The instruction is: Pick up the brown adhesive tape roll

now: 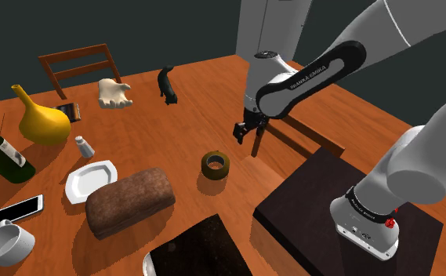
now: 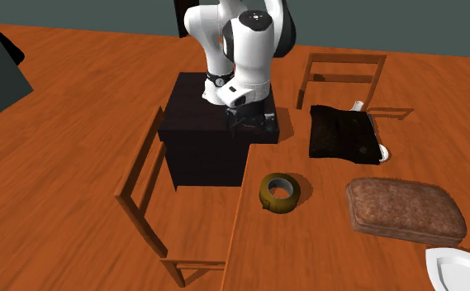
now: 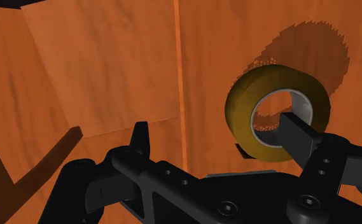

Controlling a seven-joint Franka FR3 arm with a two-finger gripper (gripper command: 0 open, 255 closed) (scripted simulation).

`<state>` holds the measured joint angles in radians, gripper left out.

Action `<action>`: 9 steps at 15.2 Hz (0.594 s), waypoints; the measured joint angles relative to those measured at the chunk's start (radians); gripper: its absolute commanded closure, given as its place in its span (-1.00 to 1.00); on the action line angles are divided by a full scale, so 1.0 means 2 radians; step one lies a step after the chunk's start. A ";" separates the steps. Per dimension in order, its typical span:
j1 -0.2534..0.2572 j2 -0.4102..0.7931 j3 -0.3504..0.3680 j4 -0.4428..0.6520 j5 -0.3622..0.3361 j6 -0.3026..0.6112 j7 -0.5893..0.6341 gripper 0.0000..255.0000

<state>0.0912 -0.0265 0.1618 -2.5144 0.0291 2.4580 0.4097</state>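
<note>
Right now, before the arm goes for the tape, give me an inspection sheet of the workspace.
Surface: wooden table.
Job's things: brown tape roll, lying flat, not held.
Clutter: bread loaf, white plate, yellow gourd, green bottle, phone, cup.
Grippers: gripper near the table edge, apart from the roll; fingers apart, holding nothing.
Cables: nothing seen.
Surroundings: wooden chair, dark stand, dark wall.
</note>
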 measured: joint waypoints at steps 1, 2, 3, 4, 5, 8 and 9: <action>0.002 0.018 0.002 0.006 -0.005 0.013 0.008 -1.00; 0.005 0.037 0.005 0.015 -0.010 0.023 0.018 -1.00; 0.007 0.054 0.006 0.020 -0.016 0.034 0.024 -1.00; 0.010 0.076 0.007 0.036 -0.023 0.041 0.034 -1.00; 0.013 0.097 0.006 0.045 -0.030 0.053 0.042 -1.00; 0.025 0.157 0.001 0.075 -0.051 0.083 0.065 -1.00; 0.029 0.179 -0.002 0.091 -0.058 0.089 0.072 -1.00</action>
<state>0.1500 0.3319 0.1579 -2.3320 -0.0870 2.6351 0.5530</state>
